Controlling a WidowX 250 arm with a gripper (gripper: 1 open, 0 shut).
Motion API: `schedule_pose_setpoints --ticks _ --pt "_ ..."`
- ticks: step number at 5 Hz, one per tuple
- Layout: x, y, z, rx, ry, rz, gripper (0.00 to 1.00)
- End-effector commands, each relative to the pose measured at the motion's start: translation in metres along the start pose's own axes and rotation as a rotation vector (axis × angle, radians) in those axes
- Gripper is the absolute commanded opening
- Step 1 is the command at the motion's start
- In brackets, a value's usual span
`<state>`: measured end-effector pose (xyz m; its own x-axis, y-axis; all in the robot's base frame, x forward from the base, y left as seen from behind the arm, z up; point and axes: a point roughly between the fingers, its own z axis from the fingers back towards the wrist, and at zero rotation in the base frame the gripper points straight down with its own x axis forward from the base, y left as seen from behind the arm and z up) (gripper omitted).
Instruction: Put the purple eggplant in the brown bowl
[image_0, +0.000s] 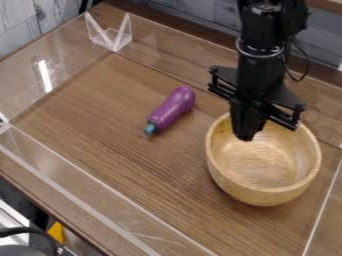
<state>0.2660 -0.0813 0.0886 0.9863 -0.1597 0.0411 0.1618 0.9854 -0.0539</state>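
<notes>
1 black pincer (247, 132), clenched and empty, hangs over the light-brown wooden bowl (263, 157) at right; the glossy purple eggplant (170, 108) lies on the wooden bench (94, 120) at centre.

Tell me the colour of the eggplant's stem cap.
Teal-green, at the narrow end of the purple eggplant; the single camera view shows it.

Setup sits on a wood-grain bench (94, 125), medium brown with the grain running diagonally. Clear acrylic walls (54, 60) fence in the work area, catching some glare, and there's a little clear acrylic stand (110, 32) at the back corner. Behind it all is a grey wood-plank surface. Lighting is even, soft.
</notes>
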Motion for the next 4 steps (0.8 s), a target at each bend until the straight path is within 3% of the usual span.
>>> schedule_pose_setpoints --ticks 1,4 --pt "0.0034 0.0015 0.0157 0.0 -0.051 -0.005 0.0" --pt "-0.0001 0.003 0.0211 0.005 -0.053 -0.022 0.0"
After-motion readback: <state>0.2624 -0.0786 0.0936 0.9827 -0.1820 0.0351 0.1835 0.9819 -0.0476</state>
